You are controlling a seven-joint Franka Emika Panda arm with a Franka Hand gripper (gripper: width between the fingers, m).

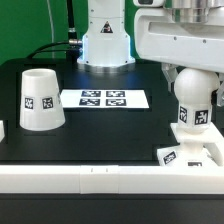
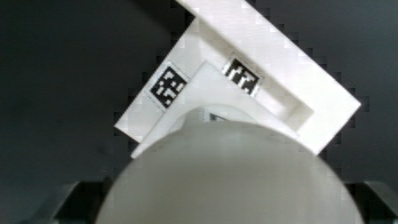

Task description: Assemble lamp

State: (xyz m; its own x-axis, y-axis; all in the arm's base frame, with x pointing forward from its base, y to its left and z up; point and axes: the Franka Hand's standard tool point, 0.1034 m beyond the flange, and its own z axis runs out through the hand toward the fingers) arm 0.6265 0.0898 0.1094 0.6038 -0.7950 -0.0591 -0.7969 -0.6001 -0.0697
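Note:
The white round-headed bulb (image 1: 193,103) stands upright with its neck down on the flat square base (image 1: 200,153) at the exterior view's right, near the front. My gripper (image 1: 190,80) comes down from above and is shut on the bulb's head. In the wrist view the bulb's head (image 2: 222,170) fills the space between the dark fingers (image 2: 68,205), and the tagged base (image 2: 267,85) lies beyond it. Whether the neck is seated in the base I cannot tell. The tapered shade (image 1: 40,100) stands mouth down on the table at the exterior view's left, apart from the gripper.
The marker board (image 1: 103,99) lies flat in the middle of the black table, between shade and bulb. A white rail (image 1: 90,178) runs along the table's front edge. The robot's pedestal (image 1: 105,40) stands at the back.

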